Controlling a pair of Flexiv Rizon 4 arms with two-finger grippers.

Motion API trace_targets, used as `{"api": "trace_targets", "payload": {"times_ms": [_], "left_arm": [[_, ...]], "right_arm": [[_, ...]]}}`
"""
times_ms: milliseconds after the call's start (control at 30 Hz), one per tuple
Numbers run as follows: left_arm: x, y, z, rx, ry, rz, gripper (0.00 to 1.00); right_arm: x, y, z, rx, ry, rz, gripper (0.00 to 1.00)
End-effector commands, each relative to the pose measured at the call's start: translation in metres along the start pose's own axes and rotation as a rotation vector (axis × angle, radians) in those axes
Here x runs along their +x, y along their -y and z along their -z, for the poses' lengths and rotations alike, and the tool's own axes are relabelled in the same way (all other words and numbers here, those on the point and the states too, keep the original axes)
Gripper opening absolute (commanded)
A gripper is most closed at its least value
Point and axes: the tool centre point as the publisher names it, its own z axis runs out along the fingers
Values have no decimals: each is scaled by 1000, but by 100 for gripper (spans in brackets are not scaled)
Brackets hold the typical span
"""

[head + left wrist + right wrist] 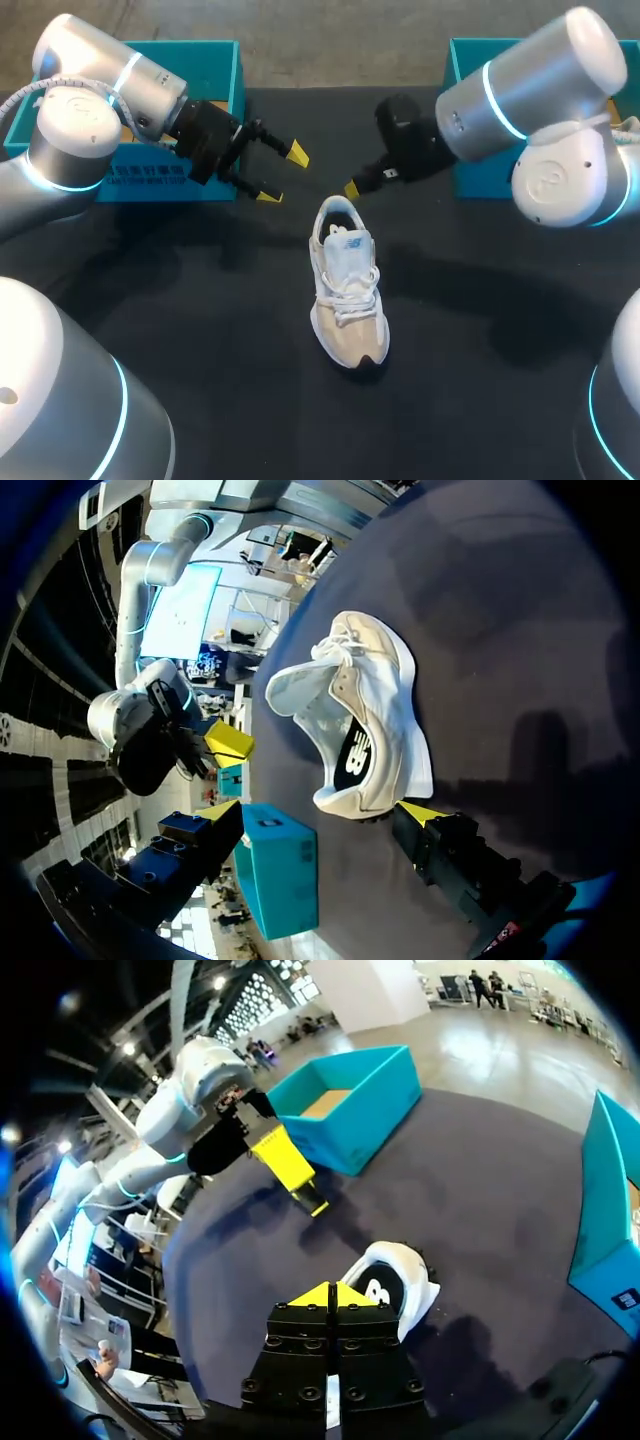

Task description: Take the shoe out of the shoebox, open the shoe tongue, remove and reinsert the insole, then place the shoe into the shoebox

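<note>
Black table [200, 330], teal shoebox [215, 60] at far left and another teal box [465, 60] at far right, well apart from the middle, so room to move all around. White shoe [347, 290] upright at centre, heel far. Probably light, with soft upper and stiffer heel: best held at heel collar. Left gripper [283, 174] spread apart, right gripper [330, 1298] pressed together, empty, both just beyond heel.

I find bare black cloth table [200, 330] on both flanks and at the toe of the white-and-beige lace-up sneaker [348, 300]. Behind its heel the left gripper [283, 175], fingers spread, and the right gripper [352, 188], tips together, narrow the approach. A teal open-topped box [150, 185] and a second teal box [465, 60] block the far corners.
</note>
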Motion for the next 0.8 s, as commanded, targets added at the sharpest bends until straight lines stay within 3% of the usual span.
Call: {"api": "trace_targets", "payload": {"times_ms": [33,233,800], "left_arm": [[-1,1,17,14,-5,7,100],[2,2,38,28,-22,19,100],[-5,1,114,11,-56,-10,100]], "right_arm": [[4,-5,-3,43,175,-5,0],[6,-2,-11,47,178,-26,0],[13,20,-27,166,277,-68,0]]}}
